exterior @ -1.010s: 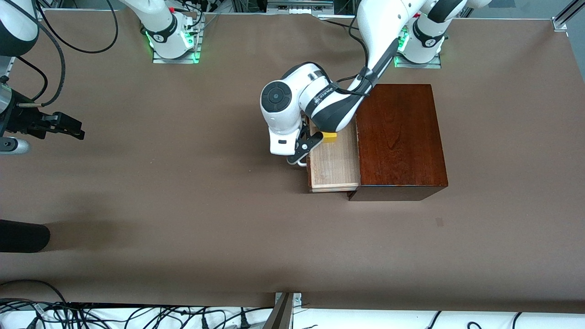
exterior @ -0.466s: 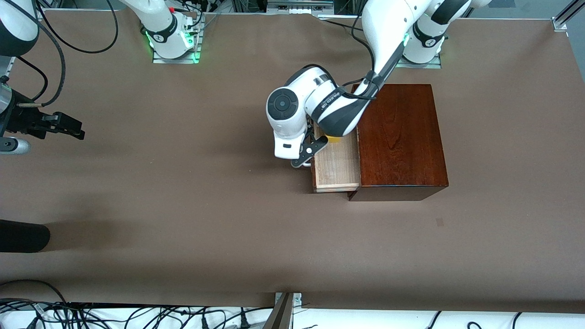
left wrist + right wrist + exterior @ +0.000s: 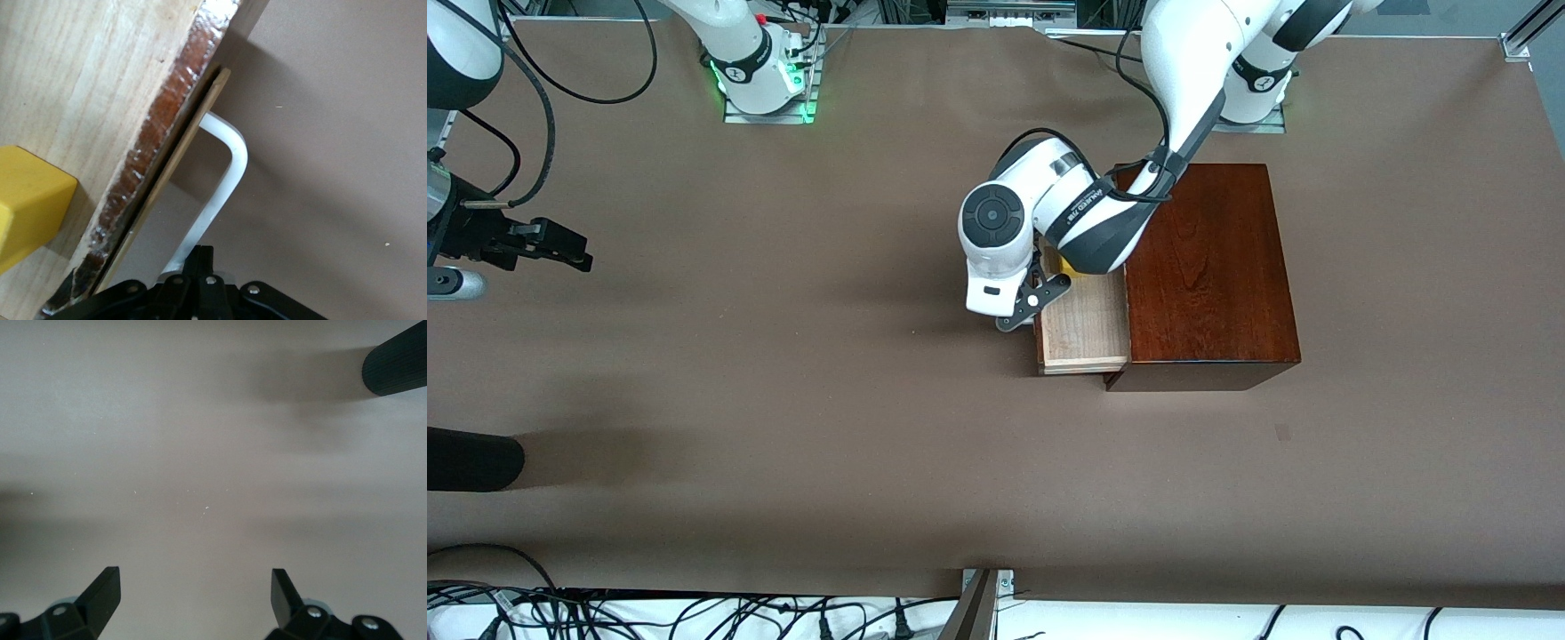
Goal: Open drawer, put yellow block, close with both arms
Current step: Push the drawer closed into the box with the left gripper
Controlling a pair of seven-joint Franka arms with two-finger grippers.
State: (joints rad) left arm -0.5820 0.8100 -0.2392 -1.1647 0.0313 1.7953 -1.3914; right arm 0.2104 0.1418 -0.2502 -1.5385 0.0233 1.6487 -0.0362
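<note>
A brown table (image 3: 783, 400) fills the scene, viewed from a high camera facing two white robot arms whose bases stand along the top edge.

At the right arm's end of the table, the right gripper (image 3: 569, 252) hangs over bare tabletop, well apart from everything else; this arm waits. Its wrist camera shows the two black fingers (image 3: 103, 590) spread wide with nothing between them, and a dark ribbed cylinder (image 3: 397, 363) at the corner of that picture. The same dark cylinder (image 3: 471, 458) lies at the table's edge, nearer to the front camera than the right gripper.

Toward the middle, the left arm (image 3: 1049, 213) reaches down from its base, its elbow bent over the drawer. The left gripper (image 3: 1032, 307) sits at the drawer's front, right beside the white handle (image 3: 223, 180). The wrist picture shows only the gripper's black body touching the lower part of the handle bar — its fingers are closed.

The drawer (image 3: 1082, 324) is partly pulled out of the box, its pale wooden floor showing, with the dark reddish front panel (image 3: 160, 160) along its outer edge. The yellow block (image 3: 1074, 272) rests inside the drawer on the pale wood, mostly hidden under the left arm in the front view — the wrist camera shows it plainly (image 3: 30, 200), close to the inside of the front panel.

The glossy dark wooden box (image 3: 1209, 267) stands toward the left arm's end of the table.
</note>
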